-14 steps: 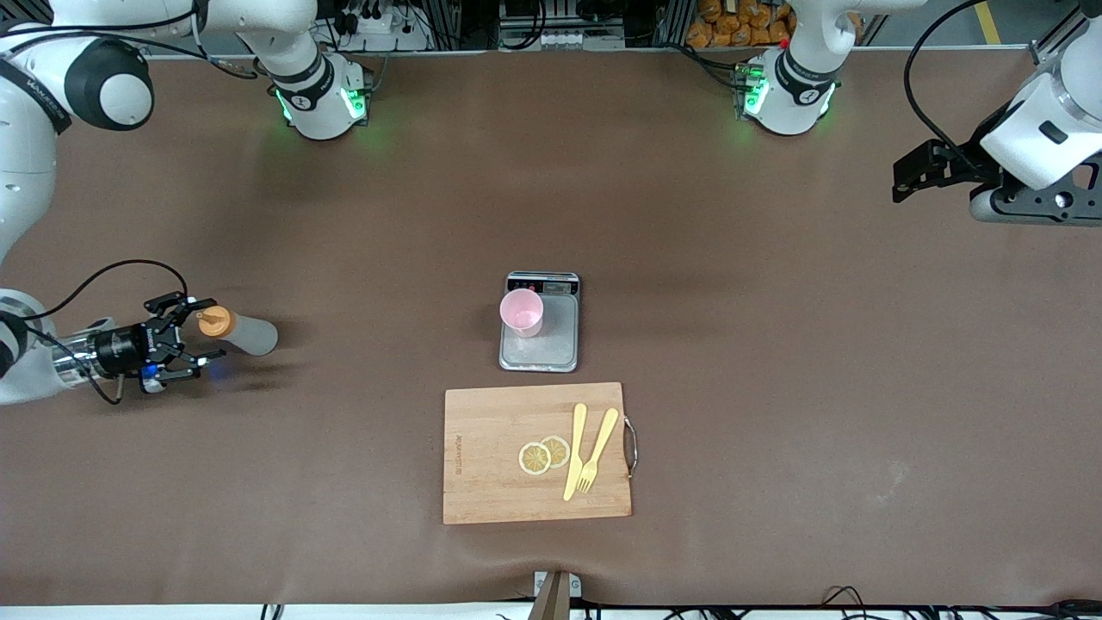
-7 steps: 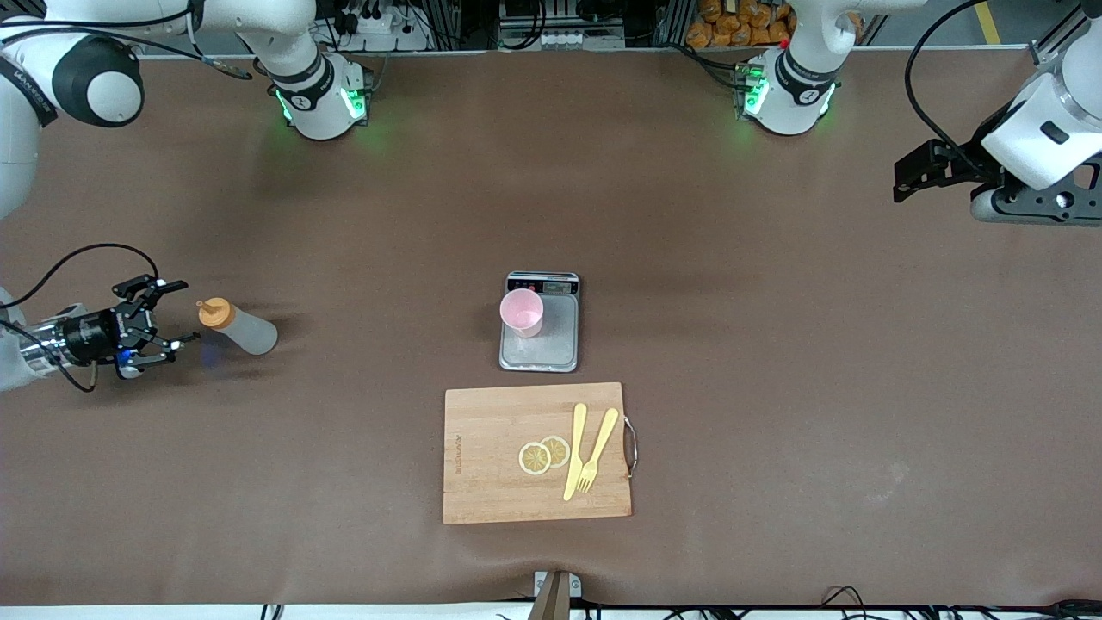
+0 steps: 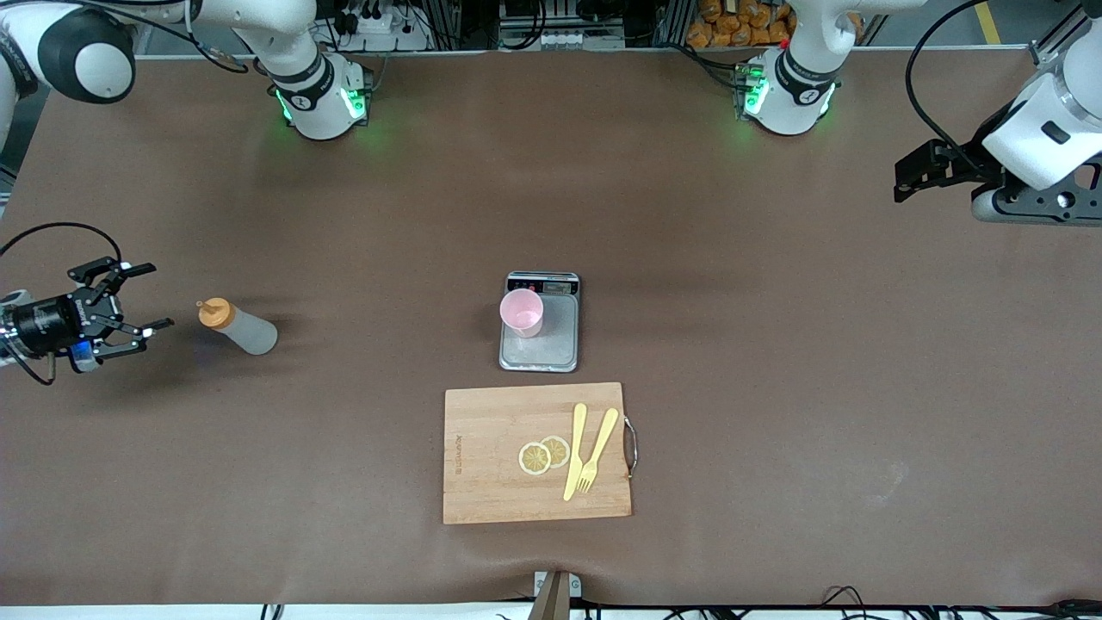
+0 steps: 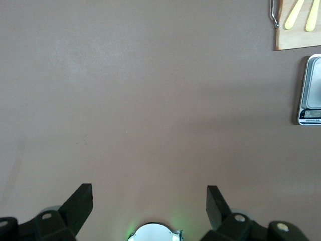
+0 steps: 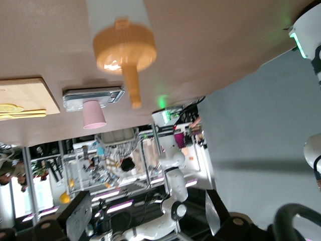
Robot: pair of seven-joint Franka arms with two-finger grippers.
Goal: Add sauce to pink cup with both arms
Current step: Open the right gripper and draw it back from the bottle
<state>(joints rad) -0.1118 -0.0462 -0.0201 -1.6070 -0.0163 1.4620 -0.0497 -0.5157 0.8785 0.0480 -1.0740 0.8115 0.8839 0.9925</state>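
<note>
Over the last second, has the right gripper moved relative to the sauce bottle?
Yes. The right gripper, open, has backed away from the sauce bottle toward the right arm's end of the table; the bottle lies where it was.

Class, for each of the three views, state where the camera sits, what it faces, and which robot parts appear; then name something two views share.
Front view: high across the table, facing both bases; right tool open beside the sauce bottle.
Left wrist view: looks down on bare table; open left tool.
Right wrist view: faces the bottle's orange cap, pink cup farther; own fingers show.
Shared: scale.
</note>
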